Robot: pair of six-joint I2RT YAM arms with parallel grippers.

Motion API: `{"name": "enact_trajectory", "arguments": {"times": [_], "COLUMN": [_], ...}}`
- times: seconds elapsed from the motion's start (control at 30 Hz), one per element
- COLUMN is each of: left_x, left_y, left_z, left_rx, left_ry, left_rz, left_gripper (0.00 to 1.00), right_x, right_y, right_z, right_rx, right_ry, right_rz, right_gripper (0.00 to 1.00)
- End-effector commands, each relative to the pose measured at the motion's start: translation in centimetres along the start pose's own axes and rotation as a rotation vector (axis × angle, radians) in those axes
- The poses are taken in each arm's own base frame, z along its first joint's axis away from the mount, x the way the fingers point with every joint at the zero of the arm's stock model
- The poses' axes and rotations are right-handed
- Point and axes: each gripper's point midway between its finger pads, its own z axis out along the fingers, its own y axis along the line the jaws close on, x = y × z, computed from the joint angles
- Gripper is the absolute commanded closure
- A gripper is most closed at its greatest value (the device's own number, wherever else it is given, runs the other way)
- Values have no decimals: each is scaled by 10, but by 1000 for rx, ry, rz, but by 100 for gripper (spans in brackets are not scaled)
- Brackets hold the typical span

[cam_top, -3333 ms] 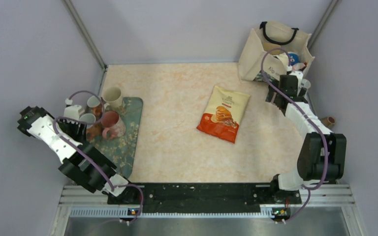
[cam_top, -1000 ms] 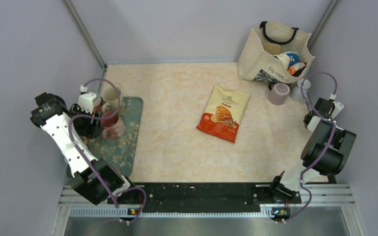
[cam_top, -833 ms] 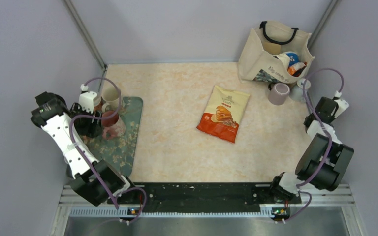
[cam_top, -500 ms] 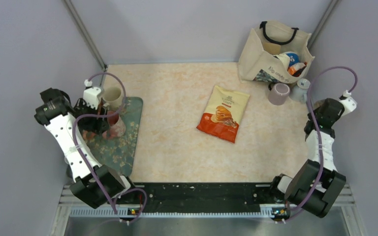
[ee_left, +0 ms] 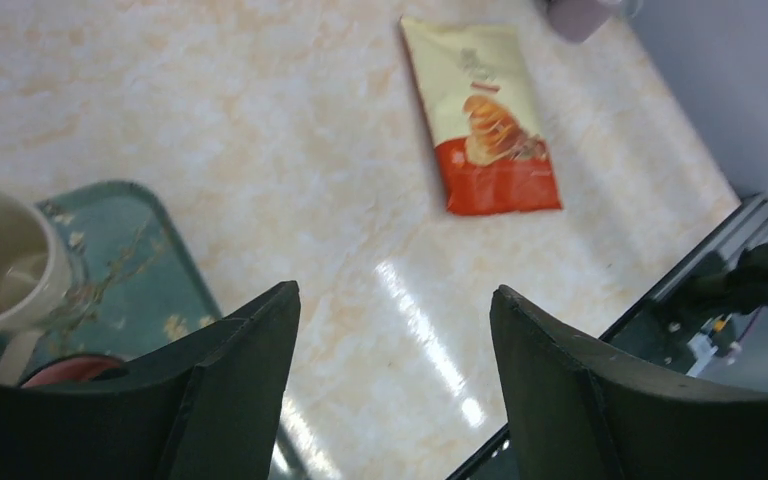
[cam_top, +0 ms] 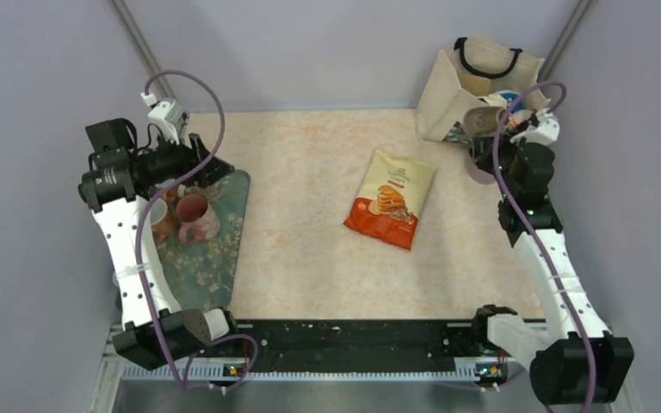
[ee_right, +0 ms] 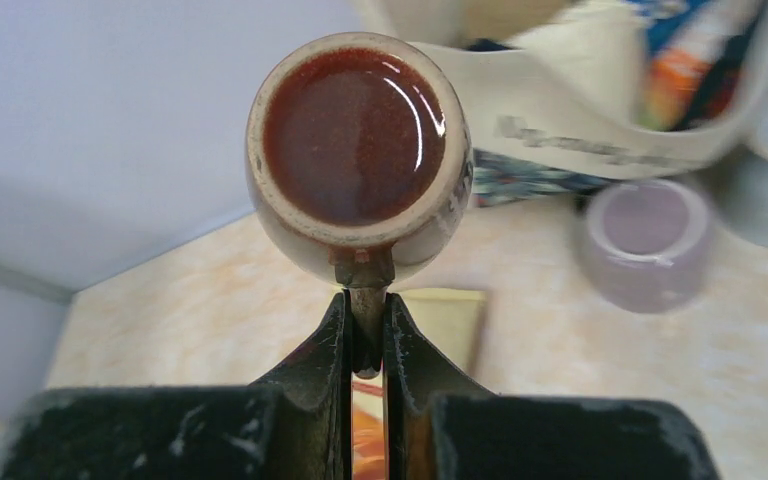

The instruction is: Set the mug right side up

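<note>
From above, the right gripper holds the mug in the air beside the tote bag; the left gripper hangs over the tray's far edge. Left wrist: its fingers stand wide apart, nothing between. Right wrist: the jaws pinch the mug's handle.

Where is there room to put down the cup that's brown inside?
The cup in the right tool would fit on the bare table between the flowery tray and the chip bag, or on the near strip in front of that bag. Crowded: the tray, with mugs on it, and the corner by the tote bag, where a lilac mug sits.
</note>
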Motion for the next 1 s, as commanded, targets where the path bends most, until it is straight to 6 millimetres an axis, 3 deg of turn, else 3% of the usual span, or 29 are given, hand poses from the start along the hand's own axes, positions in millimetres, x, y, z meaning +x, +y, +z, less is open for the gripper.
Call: {"name": "enact_trajectory", "arguments": {"times": [0.0,0.13,0.23,0.4,0.6,0.73,0.97], "left_x": [-66,-83,-87,-91,-90,-93,-101], "left_y": [-48,-81,-98,-124,-144,-154,-154], "left_z": [-5,3,16,35,49,51,56], "left_rx": [158,292,379,478,559,603,607], "left_ry": [-245,-266,-237,-204,-171,-170,-186], "left_rz": [-59,-140,-194,-229,-252,-258,-257], "left_gripper": [25,24,23,22,31,32,38], "right_x": [-54,-42,-26,-5,15,23,34], "right_y": [131,229,291,349,387,400,412], "right_z": [-33,-71,-103,-128,-144,-150,-158], "right_rx": [-399,-706,-898,-1061,-1156,-1200,-1241], "right_ry": [-137,-108,-68,12,72,108,155], "right_rz": [128,217,262,334,352,375,383], "right_gripper": [100,100,100,100,100,100,100]}}
